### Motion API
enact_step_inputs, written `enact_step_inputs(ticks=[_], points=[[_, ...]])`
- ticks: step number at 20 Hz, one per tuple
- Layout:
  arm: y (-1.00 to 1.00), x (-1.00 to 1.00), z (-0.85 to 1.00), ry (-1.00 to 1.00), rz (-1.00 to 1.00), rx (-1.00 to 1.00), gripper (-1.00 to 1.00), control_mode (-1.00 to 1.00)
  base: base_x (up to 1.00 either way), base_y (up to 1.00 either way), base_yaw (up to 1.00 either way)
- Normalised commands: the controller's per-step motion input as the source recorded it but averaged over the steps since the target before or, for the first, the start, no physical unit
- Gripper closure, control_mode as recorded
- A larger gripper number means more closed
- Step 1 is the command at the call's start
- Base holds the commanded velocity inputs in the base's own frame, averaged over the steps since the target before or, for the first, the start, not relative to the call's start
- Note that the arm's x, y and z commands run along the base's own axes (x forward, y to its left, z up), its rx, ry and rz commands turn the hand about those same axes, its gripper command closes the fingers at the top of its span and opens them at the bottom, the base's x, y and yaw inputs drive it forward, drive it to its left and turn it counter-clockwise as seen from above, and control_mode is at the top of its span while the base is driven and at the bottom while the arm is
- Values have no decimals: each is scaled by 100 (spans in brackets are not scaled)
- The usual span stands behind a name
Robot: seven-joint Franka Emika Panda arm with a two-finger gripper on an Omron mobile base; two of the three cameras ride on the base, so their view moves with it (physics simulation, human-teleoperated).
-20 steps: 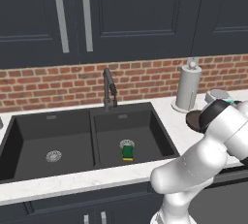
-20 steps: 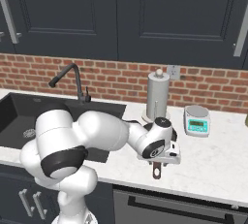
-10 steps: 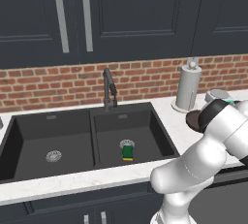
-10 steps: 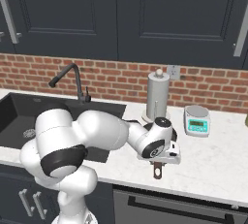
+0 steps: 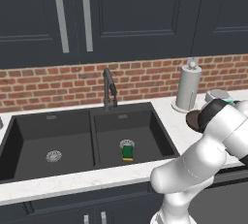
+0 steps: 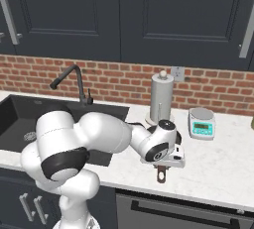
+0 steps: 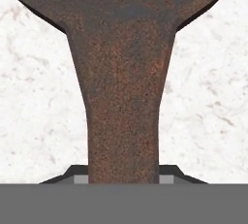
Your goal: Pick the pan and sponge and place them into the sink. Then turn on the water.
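On the counter (image 6: 223, 158), gripper (image 6: 163, 166) clamps pan (image 7: 123, 72) handle.

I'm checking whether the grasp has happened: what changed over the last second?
The gripper's fingers closed. The gripper is shut on the pan handle, low over the counter, arm posed as before. The sponge lies in the right sink basin as before; no water runs.
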Motion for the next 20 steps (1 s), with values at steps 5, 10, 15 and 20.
enact_step_inputs(ticks=[5,10,15,20], points=[[24,-6,15,0,1,0,100,-100,0,0,0],[23,-13,55,0,7,0,100,-100,0,0,0],[39,-8,43,0,5,0,100,-100,0,0,0],[43,-2,16,1,5,0,100,-100,0,0,0]])
